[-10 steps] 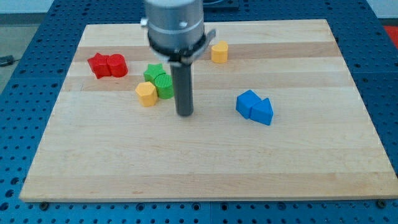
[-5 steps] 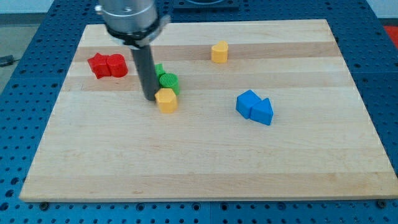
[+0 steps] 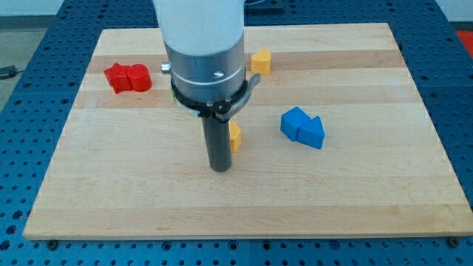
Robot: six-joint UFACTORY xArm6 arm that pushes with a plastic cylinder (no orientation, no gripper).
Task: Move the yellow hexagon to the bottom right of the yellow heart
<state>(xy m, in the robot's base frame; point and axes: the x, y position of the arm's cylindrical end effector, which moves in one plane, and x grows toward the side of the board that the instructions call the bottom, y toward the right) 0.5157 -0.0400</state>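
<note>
The yellow hexagon lies near the board's middle, mostly hidden behind my rod; only its right edge shows. My tip rests on the board just left of and below the hexagon, touching or nearly touching it. The yellow heart sits near the view's top, above and to the right of the hexagon, just right of the arm's body.
Two red blocks sit together at the upper left. Two blue blocks sit together right of the hexagon. The green blocks are hidden behind the arm, apart from a sliver at its left edge. The wooden board lies on a blue perforated table.
The yellow hexagon has been pushed right and down, away from the green blocks. My rod has moved from the hexagon's upper left to its lower left, and the arm now covers the green blocks.
</note>
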